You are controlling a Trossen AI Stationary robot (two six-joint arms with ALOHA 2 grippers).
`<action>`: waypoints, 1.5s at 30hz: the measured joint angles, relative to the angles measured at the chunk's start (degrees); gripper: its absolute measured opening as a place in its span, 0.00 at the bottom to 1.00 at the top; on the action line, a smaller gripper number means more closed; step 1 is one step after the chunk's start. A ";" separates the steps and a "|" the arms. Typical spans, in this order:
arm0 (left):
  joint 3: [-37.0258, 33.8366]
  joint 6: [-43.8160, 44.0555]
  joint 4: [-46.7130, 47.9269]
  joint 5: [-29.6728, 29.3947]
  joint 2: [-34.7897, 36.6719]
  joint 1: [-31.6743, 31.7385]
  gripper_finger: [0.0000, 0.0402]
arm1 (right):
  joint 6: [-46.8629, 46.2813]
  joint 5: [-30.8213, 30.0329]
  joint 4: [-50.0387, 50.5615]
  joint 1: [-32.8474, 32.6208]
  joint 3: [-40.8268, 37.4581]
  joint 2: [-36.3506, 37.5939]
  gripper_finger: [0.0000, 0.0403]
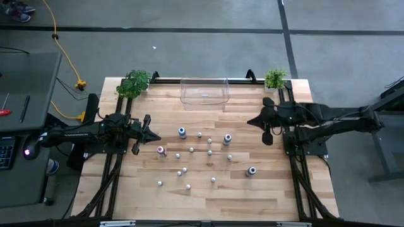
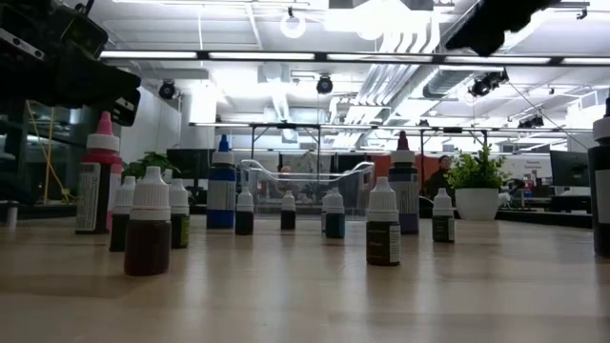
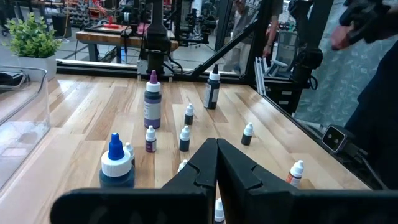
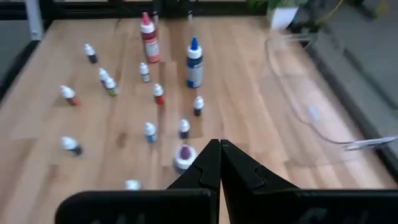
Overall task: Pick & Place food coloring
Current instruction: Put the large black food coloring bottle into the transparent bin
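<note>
High view: wooden table (image 1: 208, 195) carrying scattered food coloring bottles across its middle. Four larger bottles noted: blue-capped bottle (image 1: 182, 132) toward the far left of the cluster, pink-capped bottle (image 1: 161, 151) nearest the left arm, purple-capped bottle (image 1: 227, 139) right of centre, dark bottle (image 1: 251, 171) on the near right. Small whitish-capped bottles (image 1: 191, 149) spread between and nearer than these, all standing upright, none touching another. Clear plastic bin (image 1: 204, 92) at the far edge, centred, holding no bottle. Potted plants at the far left corner (image 1: 134, 82) and the far right corner (image 1: 275, 79).

Left gripper (image 1: 154, 134) at the table's left side, pointing toward the cluster, just beside the pink-capped bottle but apart from it; fingers pressed together, gripping nothing, confirmed in the left wrist view (image 3: 216, 165).

Right gripper (image 1: 254, 121) at the right side, well apart from the bottles; fingers likewise closed and empty, confirmed in the right wrist view (image 4: 218, 163).

Low view: bottles upright in a loose row, bin behind them.
</note>
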State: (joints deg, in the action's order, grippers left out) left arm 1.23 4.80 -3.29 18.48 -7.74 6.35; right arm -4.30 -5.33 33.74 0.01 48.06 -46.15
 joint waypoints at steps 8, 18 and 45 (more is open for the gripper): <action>-0.02 0.00 0.00 -0.02 -0.01 0.00 0.01 | -7.23 7.48 21.35 -1.23 16.76 -10.79 0.00; -0.02 0.00 0.00 -0.02 -0.01 0.00 0.01 | -6.82 8.51 34.45 -13.46 16.73 -14.94 0.00; 0.00 0.00 0.00 -0.20 -0.01 0.00 0.01 | -20.98 11.64 24.18 -27.48 15.14 -32.37 0.60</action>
State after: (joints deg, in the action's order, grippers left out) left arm 1.23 4.80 -3.29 18.28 -7.75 6.35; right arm -25.28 6.31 57.92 -27.47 63.20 -78.52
